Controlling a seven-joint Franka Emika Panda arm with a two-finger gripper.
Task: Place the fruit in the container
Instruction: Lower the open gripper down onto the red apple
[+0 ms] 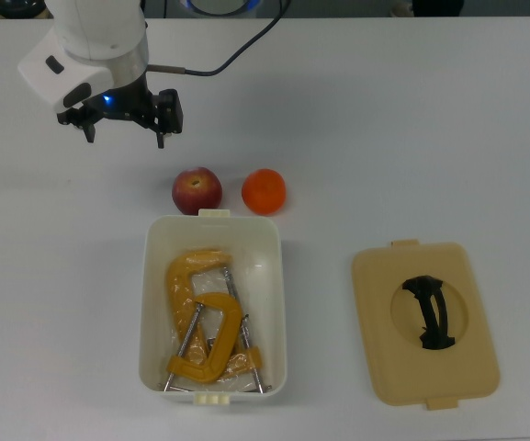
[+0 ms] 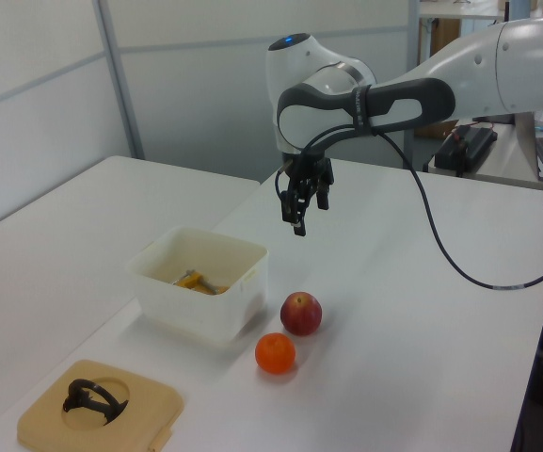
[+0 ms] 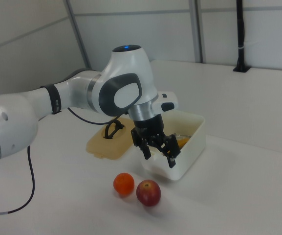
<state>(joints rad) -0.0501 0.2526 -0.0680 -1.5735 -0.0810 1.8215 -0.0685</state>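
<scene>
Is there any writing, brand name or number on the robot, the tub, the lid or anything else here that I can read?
None can be read: no text shows on the arm, the white tub, the tan lid, the apple or the orange.

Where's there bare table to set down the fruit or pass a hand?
Bare table lies beyond the orange, between the tub and lid, and at the top view's left of the tub. Crowded: clamps fill the tub, and the apple sits a little way from it.
</scene>
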